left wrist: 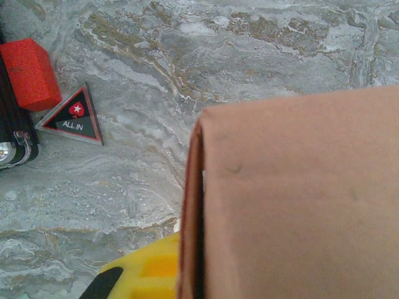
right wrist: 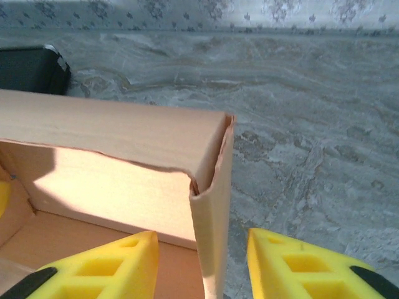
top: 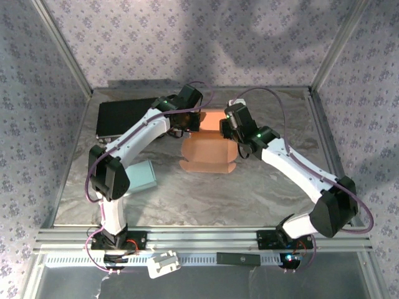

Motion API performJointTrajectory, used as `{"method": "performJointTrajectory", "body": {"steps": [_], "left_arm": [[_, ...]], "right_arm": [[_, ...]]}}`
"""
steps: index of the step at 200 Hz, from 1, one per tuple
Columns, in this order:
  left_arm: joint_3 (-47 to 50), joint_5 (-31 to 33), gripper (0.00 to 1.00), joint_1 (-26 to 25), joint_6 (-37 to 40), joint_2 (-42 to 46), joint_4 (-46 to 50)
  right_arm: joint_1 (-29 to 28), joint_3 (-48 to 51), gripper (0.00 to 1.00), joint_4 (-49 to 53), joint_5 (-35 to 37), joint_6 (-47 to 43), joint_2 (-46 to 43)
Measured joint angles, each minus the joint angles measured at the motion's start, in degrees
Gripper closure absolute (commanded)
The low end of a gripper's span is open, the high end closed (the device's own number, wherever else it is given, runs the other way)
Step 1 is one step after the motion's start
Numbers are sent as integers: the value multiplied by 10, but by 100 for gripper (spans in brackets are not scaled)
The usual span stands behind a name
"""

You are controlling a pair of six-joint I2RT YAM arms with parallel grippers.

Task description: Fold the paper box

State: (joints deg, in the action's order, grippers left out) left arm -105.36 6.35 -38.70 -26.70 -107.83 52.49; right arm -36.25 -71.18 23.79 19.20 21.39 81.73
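1. Cardboard box (top: pixel 209 149) sits mid-counter (top: pixel 187 193), walls partly raised.
2. Left tool (top: pixel 189 122) is pinched shut on one wall. Right tool (right wrist: pixel 199 268) is open, straddling the corner wall.
3. Risk: an off-centre squeeze may crush the ragged corner.

A lab-style robot test booth — aluminium frame (top: pixel 206 237), floral-patterned walls (top: pixel 187 37), marble-look tabletop (top: pixel 206 193) inside

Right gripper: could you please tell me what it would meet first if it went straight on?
Probably the upright side wall of the brown cardboard box, which already stands between the open jaws of the right gripper; depth is hard to judge.
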Motion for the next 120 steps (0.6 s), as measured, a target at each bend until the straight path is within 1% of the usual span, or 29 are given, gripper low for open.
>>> {"method": "performJointTrajectory", "body": {"steps": [41,80,120], "left_arm": [[-11,8,100,0,0,-3,5],[-11,12,100,0,0,-4,12],[-11,12,100,0,0,-6,13]], "right_arm": [[-3,10,68,-14,2,12,24],[-5,11,81,-17,25,22,46],[-15,11,80,-10,61,31,60]]}}
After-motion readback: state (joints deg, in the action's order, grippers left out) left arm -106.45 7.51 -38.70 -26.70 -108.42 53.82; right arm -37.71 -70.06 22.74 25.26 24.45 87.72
